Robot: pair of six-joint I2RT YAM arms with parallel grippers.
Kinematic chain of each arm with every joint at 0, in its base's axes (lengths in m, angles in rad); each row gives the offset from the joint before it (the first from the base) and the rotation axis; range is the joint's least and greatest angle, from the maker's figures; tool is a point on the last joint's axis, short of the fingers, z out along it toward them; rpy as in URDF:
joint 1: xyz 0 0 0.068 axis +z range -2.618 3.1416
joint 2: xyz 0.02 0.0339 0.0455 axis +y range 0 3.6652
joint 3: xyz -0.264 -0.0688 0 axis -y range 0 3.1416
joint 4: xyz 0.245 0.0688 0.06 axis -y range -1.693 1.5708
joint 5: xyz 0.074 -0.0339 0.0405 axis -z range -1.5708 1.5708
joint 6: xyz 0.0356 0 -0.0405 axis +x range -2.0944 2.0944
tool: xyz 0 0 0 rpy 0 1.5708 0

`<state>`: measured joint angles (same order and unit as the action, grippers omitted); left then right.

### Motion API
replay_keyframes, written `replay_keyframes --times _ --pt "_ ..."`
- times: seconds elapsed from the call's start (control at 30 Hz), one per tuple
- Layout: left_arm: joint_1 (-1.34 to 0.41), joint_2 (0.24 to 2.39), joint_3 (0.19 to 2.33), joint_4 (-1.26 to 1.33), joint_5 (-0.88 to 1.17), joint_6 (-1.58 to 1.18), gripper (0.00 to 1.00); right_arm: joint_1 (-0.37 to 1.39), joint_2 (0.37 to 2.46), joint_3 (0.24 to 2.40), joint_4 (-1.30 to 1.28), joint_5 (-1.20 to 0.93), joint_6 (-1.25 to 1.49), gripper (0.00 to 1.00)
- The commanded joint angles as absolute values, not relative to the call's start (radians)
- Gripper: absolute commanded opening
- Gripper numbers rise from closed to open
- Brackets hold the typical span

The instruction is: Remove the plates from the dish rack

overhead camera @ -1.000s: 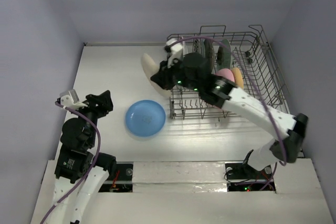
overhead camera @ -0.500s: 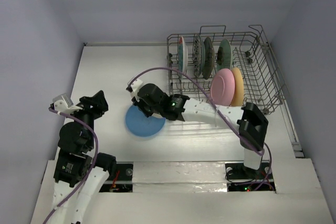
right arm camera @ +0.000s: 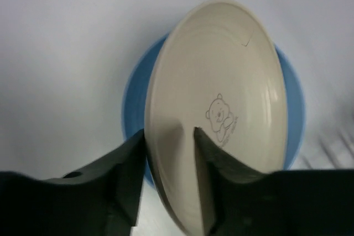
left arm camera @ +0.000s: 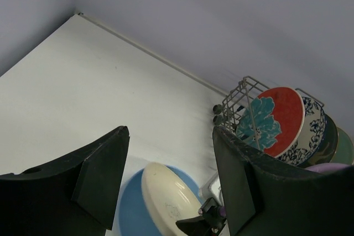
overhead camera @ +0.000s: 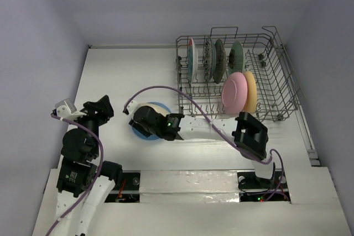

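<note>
My right gripper is opening around the rim of a cream plate with a small bear print. It is letting go of the plate, which leans tilted on a light blue plate that lies flat on the table. From above, this gripper covers most of the blue plate. The left wrist view shows the cream plate leaning on the blue plate. The grey wire dish rack at the back right holds a teal-and-red plate, a blue-white patterned one, a dark green one, a mint one, a pink one and an orange-yellow one. My left gripper is open and empty.
The rack's left end and its patterned plates show in the left wrist view. White walls close the table at the back and left. The purple cable of the right arm arcs over the rack's near left corner.
My right arm has swung the cream plate from beside the rack's left end down and left onto the blue plate. My left arm has barely moved.
</note>
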<state>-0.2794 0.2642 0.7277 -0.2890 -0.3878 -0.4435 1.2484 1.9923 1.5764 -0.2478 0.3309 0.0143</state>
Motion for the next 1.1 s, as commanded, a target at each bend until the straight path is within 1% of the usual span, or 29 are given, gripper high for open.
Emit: replay_keyframes --times 0.0,0.03,0.1,0.27,0.37,0.4,0.43,0.47,0.5,0.53,0.57,0.6,0.63,0.67,0.7,0.73,0.77,0.8,0.87,0.9,0.97,1.0,1.07 --pt "-0.273 0.259 0.749 -0.262 -0.383 -0.446 0.59 1.269 1.980 1.617 -0.236 0.299 0.066 0.50" --pt "-0.273 0.259 0.749 -0.262 -0.382 -0.448 0.59 1.269 1.979 1.620 -0.247 0.293 0.071 0.52" --pt "-0.273 0.258 0.749 -0.264 -0.383 -0.448 0.59 1.269 1.967 1.621 -0.255 0.288 0.087 0.60" --pt "-0.273 0.255 0.747 -0.264 -0.380 -0.448 0.59 1.269 1.901 1.588 -0.264 0.317 0.121 0.62" --pt "-0.273 0.255 0.744 -0.265 -0.364 -0.449 0.59 1.269 1.794 1.493 -0.189 0.322 0.138 0.61" --pt "-0.273 0.255 0.742 -0.267 -0.359 -0.448 0.59 1.269 1.760 1.467 -0.172 0.339 0.146 0.54" --pt "-0.273 0.256 0.741 -0.268 -0.356 -0.448 0.59 1.269 1.679 1.439 -0.140 0.356 0.155 0.47" --pt "-0.273 0.258 0.739 -0.268 -0.347 -0.448 0.59 1.256 1.631 1.374 -0.123 0.389 0.166 0.40" --pt "-0.284 0.259 0.738 -0.268 -0.341 -0.448 0.59 1.227 1.579 1.333 -0.098 0.409 0.199 0.17" --pt "-0.284 0.262 0.735 -0.264 -0.328 -0.445 0.59 1.204 1.519 1.289 -0.040 0.426 0.218 0.05" --pt "-0.284 0.265 0.732 -0.258 -0.290 -0.442 0.58 1.175 1.396 1.240 -0.013 0.434 0.236 0.00" --pt "-0.284 0.271 0.724 -0.243 -0.264 -0.433 0.57 1.101 1.331 1.142 0.027 0.427 0.271 0.00" --pt "-0.284 0.276 0.719 -0.235 -0.240 -0.430 0.56 1.057 1.269 1.099 0.055 0.417 0.293 0.00" --pt "-0.284 0.282 0.715 -0.232 -0.197 -0.426 0.55 1.014 1.153 1.060 0.058 0.411 0.334 0.00" --pt "-0.284 0.296 0.713 -0.226 -0.178 -0.419 0.48 0.971 1.100 0.995 0.057 0.413 0.351 0.00" --pt "-0.284 0.304 0.713 -0.225 -0.169 -0.417 0.43 0.892 1.054 0.970 0.032 0.419 0.366 0.00" --pt "-0.284 0.307 0.713 -0.224 -0.152 -0.416 0.38 0.850 1.013 0.954 0.009 0.434 0.380 0.00" --pt "-0.284 0.310 0.712 -0.222 -0.147 -0.416 0.26 0.812 0.949 0.942 -0.021 0.439 0.399 0.07" --pt "-0.284 0.316 0.710 -0.219 -0.135 -0.413 0.16 0.705 0.907 0.925 -0.119 0.420 0.413 0.16" --pt "-0.284 0.319 0.710 -0.219 -0.135 -0.413 0.06 0.677 0.891 0.920 -0.149 0.413 0.432 0.25" --pt "-0.284 0.321 0.712 -0.222 -0.138 -0.410 0.02 0.617 0.850 0.888 -0.196 0.385 0.449 0.38" --pt "-0.284 0.319 0.712 -0.225 -0.140 -0.411 0.00 0.603 0.839 0.879 -0.216 0.380 0.478 0.48" --pt "-0.284 0.318 0.712 -0.229 -0.144 -0.411 0.00 0.581 0.821 0.853 -0.265 0.388 0.502 0.55"
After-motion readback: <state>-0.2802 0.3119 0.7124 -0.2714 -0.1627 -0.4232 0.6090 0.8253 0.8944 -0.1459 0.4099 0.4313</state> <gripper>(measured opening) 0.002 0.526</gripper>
